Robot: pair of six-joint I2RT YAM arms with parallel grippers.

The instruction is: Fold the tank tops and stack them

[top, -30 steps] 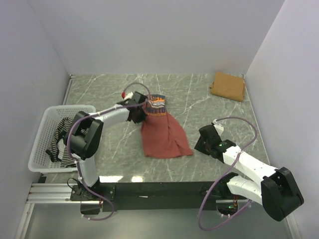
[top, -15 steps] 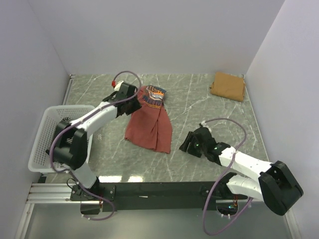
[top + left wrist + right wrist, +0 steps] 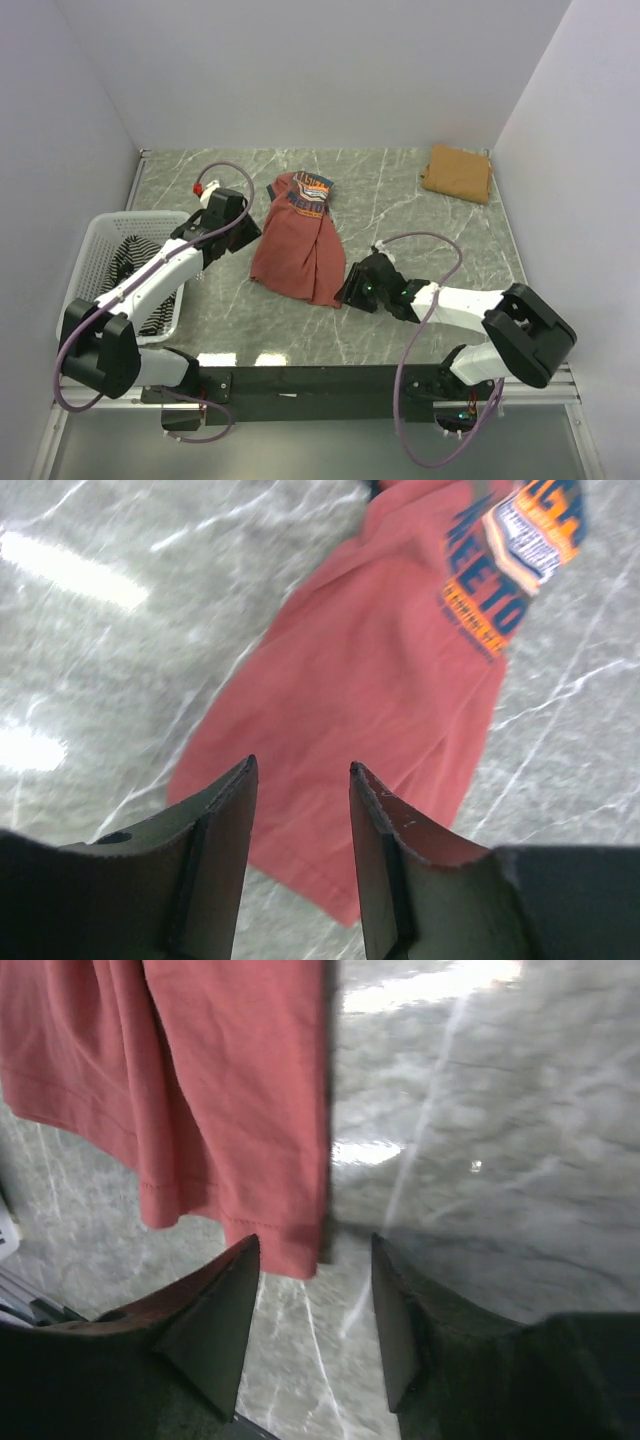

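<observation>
The rust-red tank top [image 3: 298, 245] lies rumpled mid-table, its printed chest [image 3: 520, 540] at the far end and its hem [image 3: 230, 1080] toward me. My left gripper [image 3: 248, 230] hangs open just left of it, with nothing between the fingers [image 3: 300, 770]. My right gripper [image 3: 346, 292] is open and low at the hem's right corner, which lies between its fingertips [image 3: 315, 1245]. The tan-brown top [image 3: 457, 172] sits folded at the far right. The striped top [image 3: 128, 265] lies in the basket.
A white mesh basket [image 3: 100, 225] stands at the left edge of the marble table. Walls close in the left, far and right sides. The arms' black base rail [image 3: 320, 380] runs along the near edge.
My left gripper let go of the red top and drew back to the left. The top dropped and shifted left. My right gripper slid left to the hem corner.
</observation>
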